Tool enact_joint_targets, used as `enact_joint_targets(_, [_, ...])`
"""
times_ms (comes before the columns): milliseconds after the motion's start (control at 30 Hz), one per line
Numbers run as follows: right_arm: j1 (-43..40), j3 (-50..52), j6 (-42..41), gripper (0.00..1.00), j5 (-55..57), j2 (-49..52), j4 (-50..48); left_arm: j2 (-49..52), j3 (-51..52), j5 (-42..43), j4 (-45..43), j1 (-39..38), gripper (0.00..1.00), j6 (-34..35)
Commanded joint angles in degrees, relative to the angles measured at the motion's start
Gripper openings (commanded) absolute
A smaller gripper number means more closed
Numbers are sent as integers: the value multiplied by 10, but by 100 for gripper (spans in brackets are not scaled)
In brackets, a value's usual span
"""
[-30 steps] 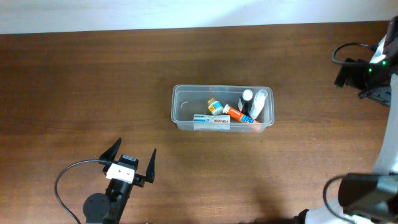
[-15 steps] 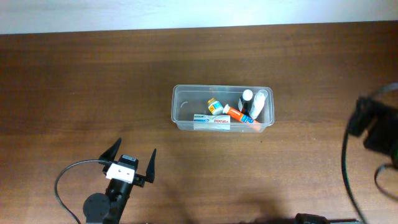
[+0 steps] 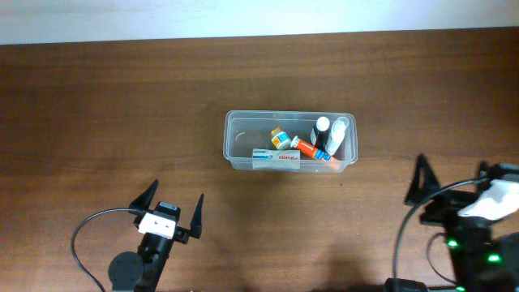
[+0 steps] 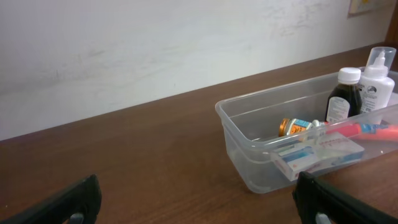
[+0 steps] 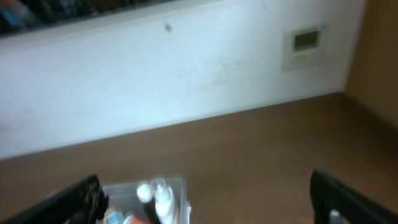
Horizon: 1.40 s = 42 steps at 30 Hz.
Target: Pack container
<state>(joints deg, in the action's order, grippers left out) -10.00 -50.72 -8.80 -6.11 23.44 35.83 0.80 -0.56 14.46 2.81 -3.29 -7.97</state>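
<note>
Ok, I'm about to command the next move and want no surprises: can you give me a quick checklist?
1. The left gripper is open and empty: ok.
2. The right gripper is open and empty: ok.
3. The container stands upright on the table, apart from both grippers: ok.
4. The dark bottle, white bottle, orange tube and box are inside the container: ok.
5. Right wrist view of the container is sharp: not ok, blurred.

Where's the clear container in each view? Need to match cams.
Overhead: container mid-frame, slightly right of centre.
Left wrist: container in the right half, cut by the right edge.
Right wrist: container at the bottom edge, left of centre, blurred and cropped.
Shared landmark: white squeeze bottle inside it.
</note>
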Motion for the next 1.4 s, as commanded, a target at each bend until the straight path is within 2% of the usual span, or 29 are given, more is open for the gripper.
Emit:
enact_joint_targets(0, [13, 125, 3, 98, -50, -72, -94, -5, 0, -6, 5, 3, 99, -7])
enact_joint_targets(233, [29, 319, -4, 98, -64, -181, -287, -5, 0, -6, 5, 3, 99, -7])
enact_joint_targets(533, [29, 436, -12, 98, -63, -233, -455, -5, 0, -6, 5, 3, 99, -7])
enact_joint_targets(700, [29, 450, -17, 98, -43, -233, -466, -5, 0, -6, 5, 3, 99, -7])
enact_joint_targets(867, [29, 472, -72, 98, 38, -233, -470, -5, 0, -6, 5, 3, 99, -7])
enact_joint_targets(1133, [29, 504, -72, 98, 38, -233, -472, -5, 0, -6, 5, 3, 99, -7])
enact_joint_targets(1367, [29, 504, -72, 98, 38, -233, -391, -5, 0, -6, 5, 3, 99, -7])
